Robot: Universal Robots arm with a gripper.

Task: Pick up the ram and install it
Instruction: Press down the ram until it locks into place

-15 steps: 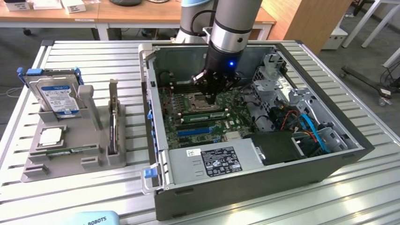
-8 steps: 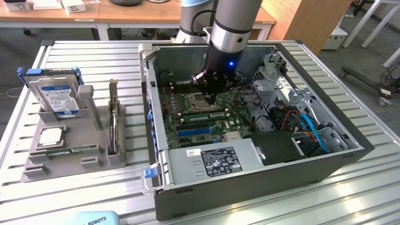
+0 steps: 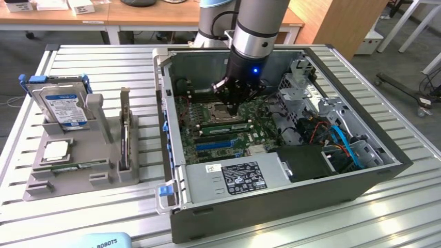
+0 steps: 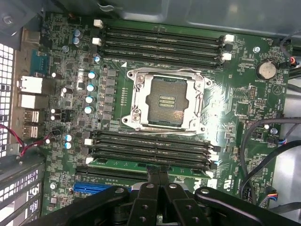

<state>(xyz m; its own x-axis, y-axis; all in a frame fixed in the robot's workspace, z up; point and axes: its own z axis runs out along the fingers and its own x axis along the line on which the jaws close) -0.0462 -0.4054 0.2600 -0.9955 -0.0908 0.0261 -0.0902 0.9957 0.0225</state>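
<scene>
You're working on a slatted metal table (image 3: 103,217) in an office with wooden desks (image 3: 138,15) behind. The open computer case (image 3: 276,196) sits mid-table; a grey parts holder (image 3: 76,160) stands toward the exterior view's left edge. Your gripper (image 3: 233,110) is clenched, empty, fingertips over the ram (image 4: 141,163) seated in a motherboard (image 4: 235,113) slot beside the empty processor socket (image 4: 167,101).

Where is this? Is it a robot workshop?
Probably a robotics lab or workshop: an opened computer case lies on a metal slatted table, with office desks behind.
</scene>
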